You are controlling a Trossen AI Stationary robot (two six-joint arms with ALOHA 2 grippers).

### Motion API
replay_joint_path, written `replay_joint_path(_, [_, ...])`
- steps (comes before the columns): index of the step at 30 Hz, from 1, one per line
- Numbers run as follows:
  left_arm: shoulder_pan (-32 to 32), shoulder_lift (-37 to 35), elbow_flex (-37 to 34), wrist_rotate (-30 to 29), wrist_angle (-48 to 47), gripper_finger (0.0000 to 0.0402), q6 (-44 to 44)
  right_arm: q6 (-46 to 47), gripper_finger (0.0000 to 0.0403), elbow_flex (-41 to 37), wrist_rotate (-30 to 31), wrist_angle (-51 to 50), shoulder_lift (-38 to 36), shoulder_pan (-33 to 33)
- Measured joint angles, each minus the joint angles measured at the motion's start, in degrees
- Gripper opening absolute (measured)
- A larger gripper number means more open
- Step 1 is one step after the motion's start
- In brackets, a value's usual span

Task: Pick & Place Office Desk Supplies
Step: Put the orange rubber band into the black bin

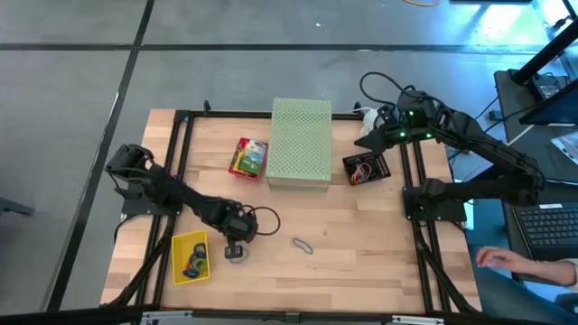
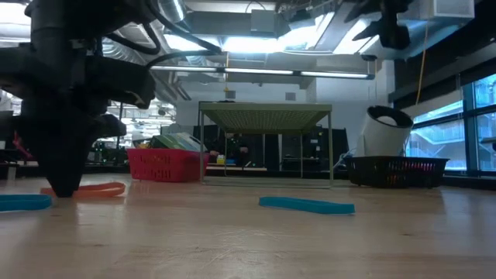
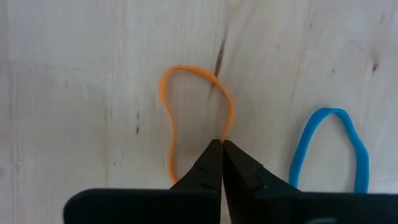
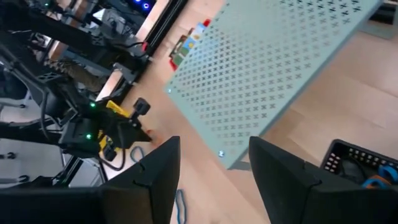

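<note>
An orange rubber band (image 3: 196,118) lies flat on the wooden table, with a blue rubber band (image 3: 329,149) beside it. My left gripper (image 3: 222,144) stands over it at the near left, pointing down, shut on the orange band (image 2: 85,188). Another blue band (image 1: 302,245) lies toward the table's middle. A yellow-and-green card box (image 1: 248,157) lies at the far left of the pale green perforated box (image 1: 300,143). My right gripper (image 4: 214,180) hangs open, high over the far right, holding nothing. My left gripper pinches one strand of the orange band's loop (image 3: 229,127) between its two fingertips, only at their very ends. The fingers come from above, pointing down at the table. The rest of the loop lies slack and flat on the wood.
A small yellow tray (image 1: 190,256) with several coloured bands sits at the near left, beside my left gripper. A black tray (image 1: 366,168) with bands sits right of the perforated box. A person's hand (image 1: 492,257) shows beyond the table's right edge.
</note>
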Motion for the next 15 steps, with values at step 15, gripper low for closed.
replay_joint_path(15, [3.44, -1.24, 11.98, -0.19, -2.63, 0.0002, 0.0, 0.41, 0.0193, 0.16, 1.28, 1.45, -0.15, 7.87])
